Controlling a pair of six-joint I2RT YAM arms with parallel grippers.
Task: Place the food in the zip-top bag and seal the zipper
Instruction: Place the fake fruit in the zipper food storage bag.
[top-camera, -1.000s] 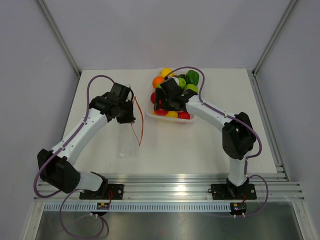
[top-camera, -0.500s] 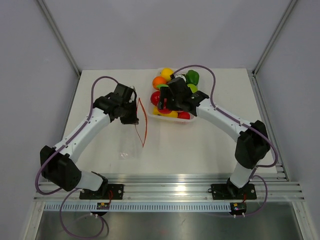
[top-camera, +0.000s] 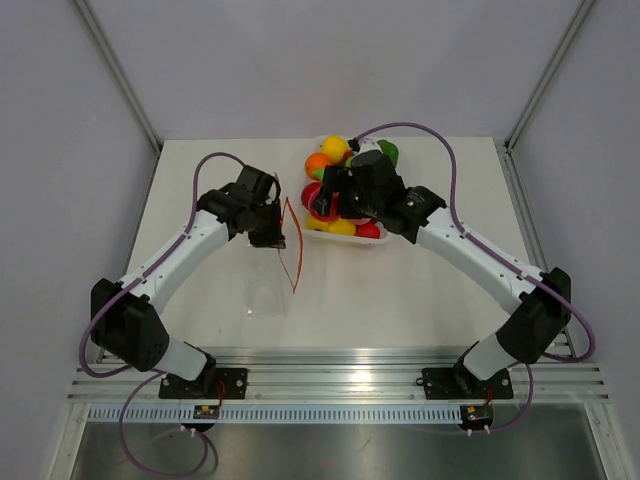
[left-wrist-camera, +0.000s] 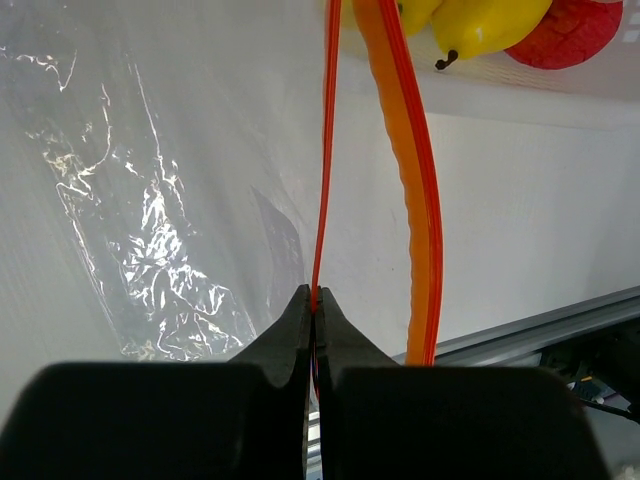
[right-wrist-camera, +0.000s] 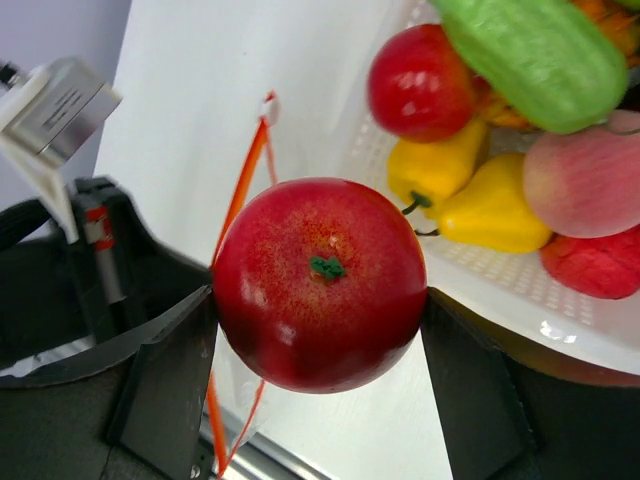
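Observation:
The clear zip-top bag (top-camera: 262, 292) lies on the table's left half, its mouth held apart. My left gripper (top-camera: 272, 238) is shut on one side of the orange-red zipper (top-camera: 292, 255). In the left wrist view the left gripper (left-wrist-camera: 315, 298) pinches the thin zipper strip (left-wrist-camera: 323, 150), and the other strip (left-wrist-camera: 412, 170) bows away to the right over the crinkly bag (left-wrist-camera: 150, 230). My right gripper (right-wrist-camera: 315, 300) is shut on a round red toy fruit (right-wrist-camera: 320, 285), held above the tray's front left part. More food (right-wrist-camera: 470, 195) lies in the tray.
The white perforated tray (top-camera: 372, 243) sits at the table's back centre with orange (top-camera: 318, 162), yellow (top-camera: 335, 147) and green (top-camera: 388, 152) pieces. The right wrist view shows a green piece (right-wrist-camera: 540, 55), a red one (right-wrist-camera: 420, 80) and a pink one (right-wrist-camera: 585, 180) inside the tray rim (right-wrist-camera: 560, 330). Metal rails run along the near edge.
My right arm has risen out of the tray, carrying the red fruit toward the bag mouth. The left gripper has shifted slightly right with the zipper still pinched.

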